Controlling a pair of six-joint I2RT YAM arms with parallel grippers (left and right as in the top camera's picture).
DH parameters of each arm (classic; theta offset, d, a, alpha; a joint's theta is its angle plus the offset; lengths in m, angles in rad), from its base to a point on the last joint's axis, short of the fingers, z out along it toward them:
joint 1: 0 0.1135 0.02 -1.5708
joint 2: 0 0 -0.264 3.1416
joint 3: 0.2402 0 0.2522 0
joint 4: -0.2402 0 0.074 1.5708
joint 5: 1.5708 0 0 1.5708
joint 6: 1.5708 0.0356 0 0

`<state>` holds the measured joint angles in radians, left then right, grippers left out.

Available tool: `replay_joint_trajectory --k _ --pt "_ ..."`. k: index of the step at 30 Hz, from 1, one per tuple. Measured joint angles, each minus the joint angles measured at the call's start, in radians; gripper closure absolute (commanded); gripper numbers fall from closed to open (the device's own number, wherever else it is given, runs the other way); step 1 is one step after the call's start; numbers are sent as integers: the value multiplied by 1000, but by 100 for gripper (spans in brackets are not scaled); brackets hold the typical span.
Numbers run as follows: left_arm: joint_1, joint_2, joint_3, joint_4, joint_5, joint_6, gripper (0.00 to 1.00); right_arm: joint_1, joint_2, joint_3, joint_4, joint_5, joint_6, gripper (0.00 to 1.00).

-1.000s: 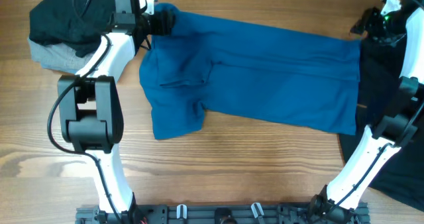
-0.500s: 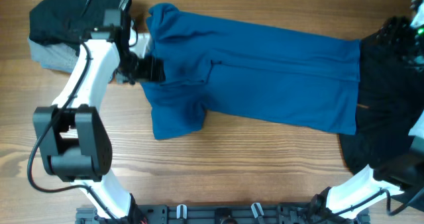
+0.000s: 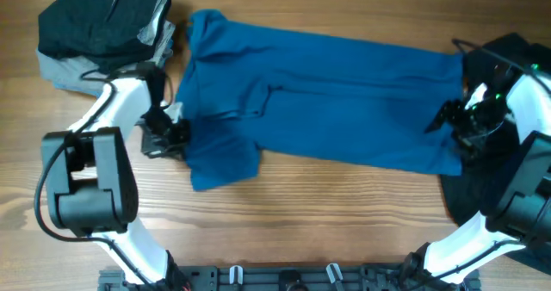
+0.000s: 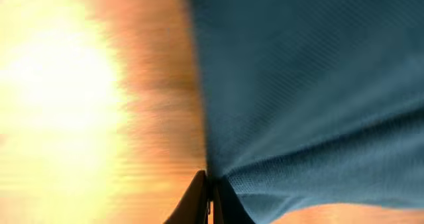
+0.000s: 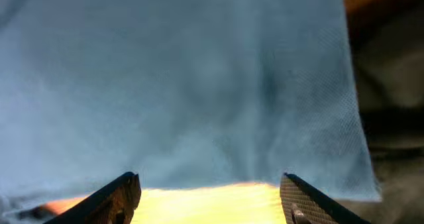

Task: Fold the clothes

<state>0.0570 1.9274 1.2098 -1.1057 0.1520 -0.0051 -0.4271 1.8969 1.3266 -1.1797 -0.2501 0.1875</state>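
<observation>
The clothes are chiefly a deep-blue shirt [image 3: 344, 93], spread flat across the table with its collar end at the left. My left gripper [image 3: 179, 137] sits at the shirt's left edge by the sleeve. In the left wrist view its jaws [image 4: 211, 187] are shut, pinching the blue fabric edge [image 4: 298, 85], which bunches toward the tips. My right gripper [image 3: 445, 119] hovers over the shirt near its right hem. It is open [image 5: 212, 194], with the fingers [image 5: 122, 194] apart and nothing between them.
A folded black piece [image 3: 99, 15] on a pale grey piece [image 3: 60, 69] lies at the back left. A loose black garment [image 3: 495, 183] [image 5: 391, 85] lies at the right, just beyond the shirt's hem. Bare wood table [image 3: 327, 213] runs along the front.
My left gripper has moved from the collar down the shirt's left edge and shut on the fabric. My right gripper has come down along the hem from the shirt's back right corner.
</observation>
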Motion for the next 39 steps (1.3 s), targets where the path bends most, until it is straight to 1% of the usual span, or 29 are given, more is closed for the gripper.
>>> replay_joint_trajectory --k 2,3,5,6,7,8,9,10,12,13,14,15,16,17,19,20,21,22,23,25,26,27,28,31,36,38,39 --pt "64 0 0 -5 -18 -47 96 0 1 -89 46 0 5 21" --pt "94 0 0 -5 -17 -62 96 0 1 -135 76 0 8 22" --pt "118 0 0 -5 -17 -80 96 0 2 -201 117 0 11 34" --pt "118 0 0 -5 -17 -84 94 0 2 -210 120 0 11 47" --pt "116 0 0 -8 -17 -86 86 0 1 -211 122 5 14 60" --pt "114 0 0 -18 -17 -88 81 0 1 -211 116 20 19 58" --pt "114 0 0 -39 -18 -91 78 0 1 -203 91 53 21 47" --pt "114 0 3 -67 -18 -95 76 -2 1 -175 38 97 26 43" --pt "114 -8 48 -150 -16 -98 75 -6 -3 -104 -30 132 29 33" --pt "114 -14 101 -184 -10 -98 76 -8 -18 -31 -61 139 26 27" --pt "114 -32 167 -193 3 -98 76 -8 -35 13 -69 136 19 24" --pt "113 -49 209 -192 17 -98 91 -8 -70 60 -74 119 14 23" --pt "107 -77 285 -142 45 -98 96 -8 -109 89 -74 103 10 23" --pt "99 -93 309 -98 57 -104 96 -8 -132 100 -67 89 9 24" --pt "66 -114 325 70 72 -106 96 -8 -151 105 -53 51 9 32" --pt "41 -111 324 153 76 -106 96 -8 -150 105 -34 25 -6 34" --pt "13 -101 324 230 80 -106 92 -6 -150 105 -9 -16 -31 31" --pt "-25 -84 324 300 82 -106 62 -2 -150 105 11 -51 -50 27" --pt "-58 -58 325 343 79 -106 59 13 -150 105 23 -99 -79 26" --pt "-101 12 325 397 40 -108 58 43 -150 104 55 -128 -104 23" --pt "-102 50 325 424 13 -106 55 54 -150 104 71 -137 -109 21" --pt "-100 69 323 441 -6 -104 49 58 -150 102 92 -143 -112 21" --pt "-96 80 319 489 -22 -93 46 59 -150 102 137 -147 -114 21" --pt "-88 83 321 595 -45 -61 44 59 -150 101 237 -151 -114 21" --pt "-87 85 321 663 -76 -44 42 59 -150 29 397 -116 -63 20" --pt "-76 102 321 678 -77 -41 45 59 -148 -10 443 -111 -57 20" --pt "-68 120 321 685 -77 -41 55 59 -146 -20 455 -108 -58 20"
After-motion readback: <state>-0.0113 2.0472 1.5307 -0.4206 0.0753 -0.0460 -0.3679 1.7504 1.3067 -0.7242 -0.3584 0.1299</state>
